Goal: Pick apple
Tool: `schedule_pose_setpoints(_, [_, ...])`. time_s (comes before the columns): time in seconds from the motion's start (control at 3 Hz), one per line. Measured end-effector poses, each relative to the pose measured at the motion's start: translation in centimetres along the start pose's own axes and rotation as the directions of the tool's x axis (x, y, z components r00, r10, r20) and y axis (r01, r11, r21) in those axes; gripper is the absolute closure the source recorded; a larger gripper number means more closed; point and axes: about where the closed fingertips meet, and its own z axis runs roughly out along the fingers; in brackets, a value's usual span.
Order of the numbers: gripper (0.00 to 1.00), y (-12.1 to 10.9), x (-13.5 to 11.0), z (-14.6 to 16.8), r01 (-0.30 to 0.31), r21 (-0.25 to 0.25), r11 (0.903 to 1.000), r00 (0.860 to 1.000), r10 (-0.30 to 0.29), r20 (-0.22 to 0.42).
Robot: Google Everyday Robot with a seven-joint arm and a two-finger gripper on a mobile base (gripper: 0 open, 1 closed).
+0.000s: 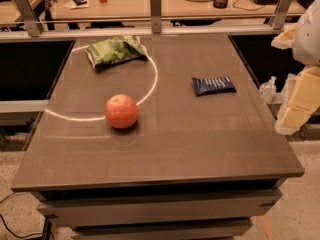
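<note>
The apple (121,111) is round and red-orange with a paler patch near its top. It sits on the dark grey table (200,144), left of centre, on a white arc marked on the tabletop. My gripper (292,115) is at the frame's right edge, at the end of the cream-coloured arm (306,81). It hangs beside the table's right edge, far to the right of the apple and apart from it. It holds nothing that I can see.
A green snack bag (115,49) lies at the table's back left. A small dark blue packet (213,85) lies right of centre. A railing with metal posts (156,6) runs behind the table, with a cluttered desk beyond. A small bottle (269,88) stands off the right side.
</note>
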Motion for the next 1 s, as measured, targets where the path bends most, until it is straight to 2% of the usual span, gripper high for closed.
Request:
schedule_pose_setpoints(0.33, [0.00, 0.0, 0.0, 0.0, 0.000, 0.000, 1.0000, 1.000, 0.000, 0.000])
schedule_pose_setpoints(0.67, [0.00, -0.2, 0.1, 0.3, -0.042, -0.041, 0.9983, 0.998, 0.044, 0.053])
schedule_pose_setpoints(1.0, [0.00, -1.4, 1.4, 2.3, -0.070, -0.100, 0.9925, 0.977, 0.089, 0.196])
